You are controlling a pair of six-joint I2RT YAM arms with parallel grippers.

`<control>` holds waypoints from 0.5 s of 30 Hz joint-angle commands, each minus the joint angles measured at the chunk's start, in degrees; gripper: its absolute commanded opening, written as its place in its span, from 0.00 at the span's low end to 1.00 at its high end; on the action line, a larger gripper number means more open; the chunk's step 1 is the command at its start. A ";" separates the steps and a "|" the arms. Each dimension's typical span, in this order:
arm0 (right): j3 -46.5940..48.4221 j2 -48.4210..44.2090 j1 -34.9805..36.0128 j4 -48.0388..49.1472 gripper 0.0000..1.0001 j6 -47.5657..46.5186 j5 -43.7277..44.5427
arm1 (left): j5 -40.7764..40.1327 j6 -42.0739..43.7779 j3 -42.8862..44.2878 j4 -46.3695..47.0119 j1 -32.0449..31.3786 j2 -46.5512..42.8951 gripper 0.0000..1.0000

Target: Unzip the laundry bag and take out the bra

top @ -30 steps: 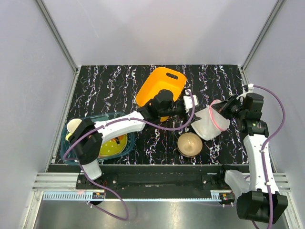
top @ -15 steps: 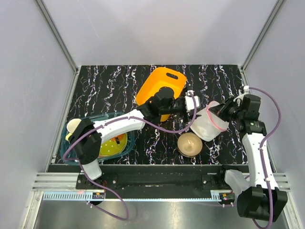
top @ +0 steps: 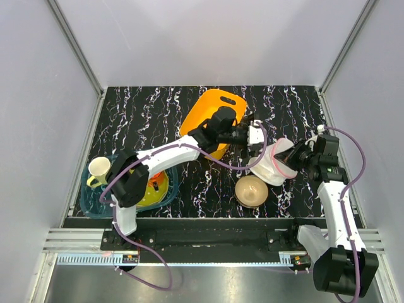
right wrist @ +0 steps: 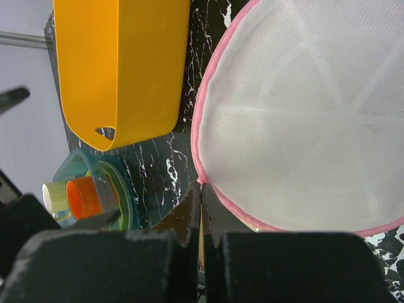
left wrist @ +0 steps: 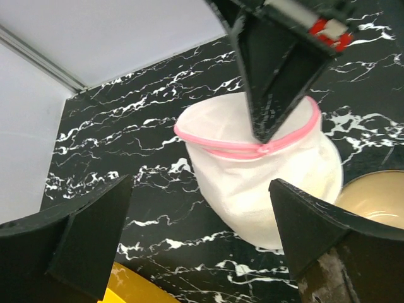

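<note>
Black marble table (top: 139,113) with the laundry bag (top: 270,167) at 3 o'clock, zipped shut, bra out of sight, right gripper (top: 291,156) pinching its pink trim (left wrist: 240,149), left gripper (top: 255,134) wide open at its 11, so it's the unzip step and left probably needs to close on that trim too.

Bright even light, soft shadows, near jaws blurred

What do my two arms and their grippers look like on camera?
The left arm and right arm have white links, black joints and a looping purple cable. The left gripper and right gripper have black wedge-shaped fingers; red marks show at the right one's base.
</note>
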 commanded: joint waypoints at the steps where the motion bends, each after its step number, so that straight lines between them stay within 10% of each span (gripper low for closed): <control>1: -0.23 -2.12 -0.17 -1.69 0.00 -1.40 0.79 | 5.50 5.48 6.95 -1.49 0.66 3.22 0.97; 8: 0.12 -1.16 -0.17 -1.08 0.00 -1.48 -0.27 | 5.86 2.77 11.10 1.40 -0.48 8.94 0.80; 15: 0.91 -1.86 -0.17 -1.34 0.00 -1.57 -0.36 | 2.62 -35.47 13.64 4.74 3.21 9.91 0.49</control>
